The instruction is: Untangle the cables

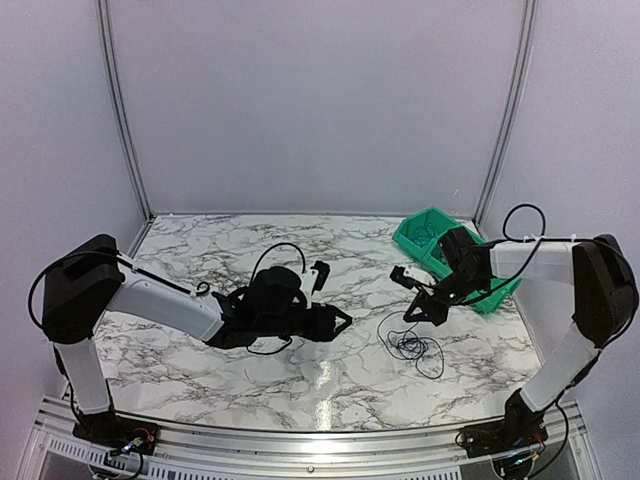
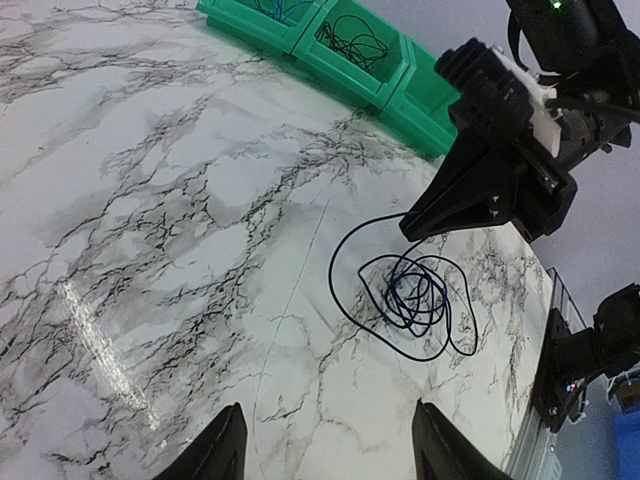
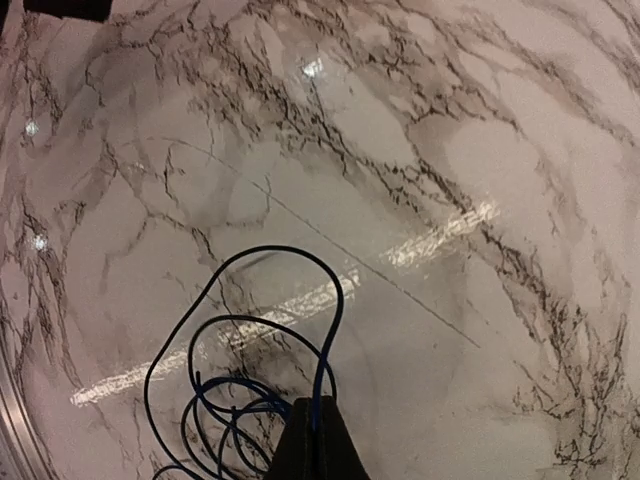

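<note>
A small tangle of thin cables [image 1: 410,346] [image 2: 415,290] lies on the marble table: dark loops around a blue coil [image 3: 235,405]. My right gripper [image 1: 418,315] [image 3: 318,425] is shut on one blue cable strand at the tangle's upper edge. That strand arcs away from the fingertips and back into the coil. In the left wrist view the right gripper [image 2: 415,228] points down at the tangle's top loop. My left gripper [image 1: 340,320] [image 2: 330,440] is open, empty, low over bare table left of the tangle.
A green divided bin [image 1: 432,243] [image 2: 345,55] stands at the back right and holds more thin cables. The right arm reaches over its near side. The table's metal rail [image 1: 300,440] runs along the front.
</note>
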Controlling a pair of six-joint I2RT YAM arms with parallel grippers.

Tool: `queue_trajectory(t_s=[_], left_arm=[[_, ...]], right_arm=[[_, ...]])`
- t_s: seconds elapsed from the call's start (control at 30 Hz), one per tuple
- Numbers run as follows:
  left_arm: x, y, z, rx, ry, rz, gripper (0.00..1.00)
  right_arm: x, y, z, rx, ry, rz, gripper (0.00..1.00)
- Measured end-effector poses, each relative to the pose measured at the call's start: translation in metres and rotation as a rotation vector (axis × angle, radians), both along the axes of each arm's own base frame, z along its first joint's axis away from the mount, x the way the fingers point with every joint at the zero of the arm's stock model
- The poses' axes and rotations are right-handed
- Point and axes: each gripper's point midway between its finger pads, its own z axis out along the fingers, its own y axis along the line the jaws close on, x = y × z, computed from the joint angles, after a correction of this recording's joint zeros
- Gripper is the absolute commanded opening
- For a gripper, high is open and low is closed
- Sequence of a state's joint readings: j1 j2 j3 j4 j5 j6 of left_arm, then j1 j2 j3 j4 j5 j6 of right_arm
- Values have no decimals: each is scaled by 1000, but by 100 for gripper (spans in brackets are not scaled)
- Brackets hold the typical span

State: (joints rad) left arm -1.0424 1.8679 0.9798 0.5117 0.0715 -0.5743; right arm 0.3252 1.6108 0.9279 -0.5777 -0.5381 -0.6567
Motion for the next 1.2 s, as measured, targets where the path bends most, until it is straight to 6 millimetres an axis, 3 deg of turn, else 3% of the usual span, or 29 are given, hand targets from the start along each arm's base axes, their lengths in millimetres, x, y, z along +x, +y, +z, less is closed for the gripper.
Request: queue_trajectory(t_s=[0.17,0.33,0.4,0.53,0.77,1.0,1.2], left_arm=[[6,-13,10,-27,-32,13,59],[17,-25,27,-88,-73,40,57],[20,-28,28,-107,-82,47,51],[28,-31,20,-119,-75,90,41],[47,-20,2,-132,-47,224,26],[65,-19,-37,-126,-10,283,15],[67,-11,-60,-96,23,305,5]], right_arm=[[8,31,44,90,-76,51,0],[-4,70,70,148,-100,148,0],[-10,81,78,168,-100,179,0],[-14,99,103,217,-109,220,0],[-19,116,167,344,-146,272,0],[-37,132,271,487,-238,385,0],[-61,126,389,647,-461,465,0]])
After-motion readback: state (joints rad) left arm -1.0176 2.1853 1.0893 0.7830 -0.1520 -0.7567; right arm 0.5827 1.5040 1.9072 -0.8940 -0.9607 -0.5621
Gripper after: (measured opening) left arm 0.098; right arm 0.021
